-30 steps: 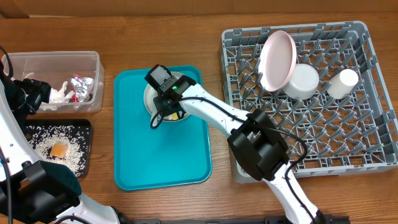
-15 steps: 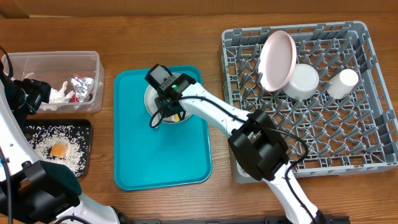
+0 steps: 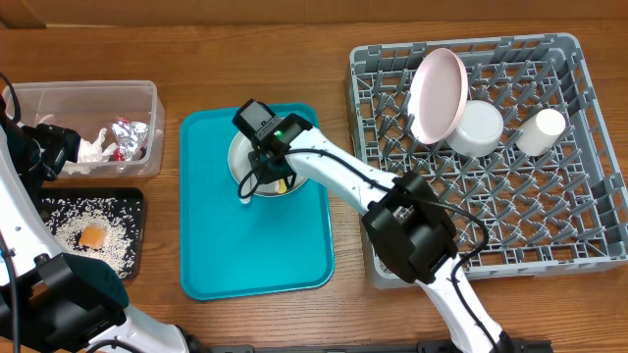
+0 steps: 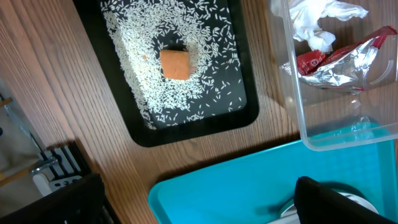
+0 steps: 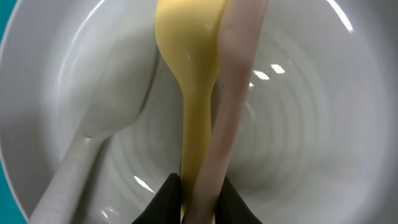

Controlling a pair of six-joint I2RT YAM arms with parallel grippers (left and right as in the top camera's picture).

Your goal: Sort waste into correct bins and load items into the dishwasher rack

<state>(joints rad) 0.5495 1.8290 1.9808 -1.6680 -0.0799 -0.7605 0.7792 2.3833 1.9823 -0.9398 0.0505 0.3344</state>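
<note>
1. A wooden table [image 3: 294,59] carries everything, and a flat teal tray [image 3: 255,245] lies directly under the right gripper.
2. The right gripper [image 5: 199,202] hangs over the white plate [image 3: 238,157] on that tray. Its fingers are pressed together on the plastic cutlery [image 5: 186,93], a pale yellow handle and a pinkish one side by side, whose far ends reach into the plate.
3. A whitish spoon [image 5: 106,137] lies loose in the same plate, beside the pinched pair and not gripped.
4. Well apart to that gripper's right, the dishwasher rack [image 3: 549,216] holds a pink plate [image 3: 437,95] standing on edge. A white bowl [image 3: 478,127] touches it, and a small white cup [image 3: 542,130] sits near the bowl.
5. The left gripper [image 3: 47,147], spread wide with nothing in it, hovers at the left end of the clear tub [image 3: 88,86]. The tub holds a crumpled napkin [image 4: 323,18] and a foil wrapper [image 4: 342,65].
6. Just beside that gripper, on the robot's side, the black tray [image 4: 193,127] holds scattered rice grains [image 4: 186,93] with an orange cube [image 4: 175,64] in their middle.
</note>
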